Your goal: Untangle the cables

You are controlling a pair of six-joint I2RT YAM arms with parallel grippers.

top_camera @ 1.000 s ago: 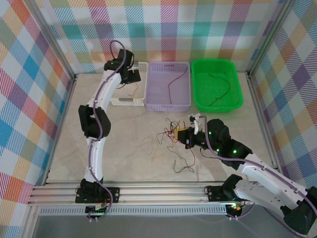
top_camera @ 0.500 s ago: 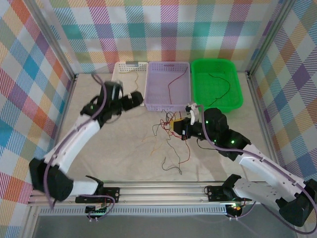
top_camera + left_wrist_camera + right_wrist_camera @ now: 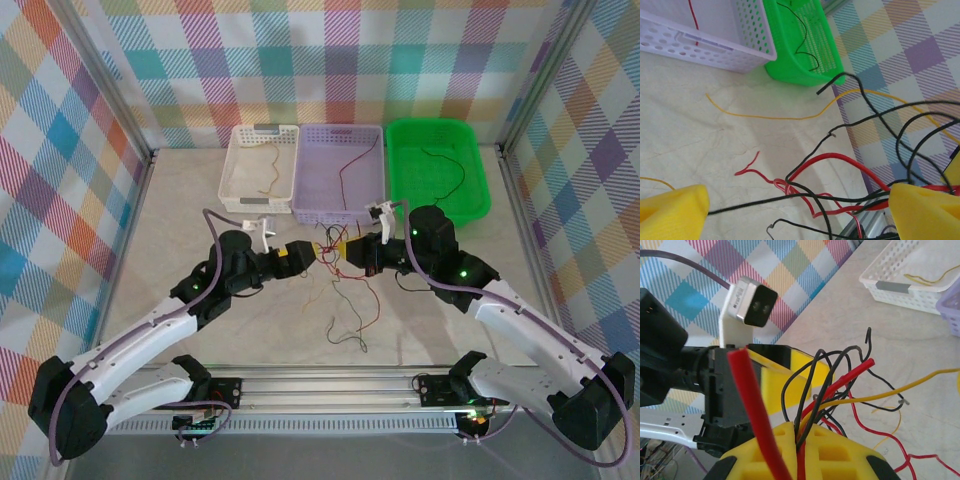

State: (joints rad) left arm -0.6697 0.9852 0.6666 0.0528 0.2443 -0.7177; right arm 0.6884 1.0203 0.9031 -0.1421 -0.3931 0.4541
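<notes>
On the table (image 3: 180, 220), centre: one tangle of cables (image 3: 340, 275), with red, black and yellow-orange strands, is held partly lifted and partly trailed over the surface. A bunch of these strands is clamped tight in the right end effector (image 3: 352, 256). The left end effector (image 3: 308, 252) is spread wide; strands are passed between its two yellow pads (image 3: 672, 212), ungripped. At the far edge, three baskets are set side by side:
- white basket (image 3: 245, 180), one yellow strand (image 3: 272, 165)
- lilac basket (image 3: 320, 185), one red strand (image 3: 343, 180)
- green basket (image 3: 475, 190), one black strand (image 3: 461, 175)
</notes>
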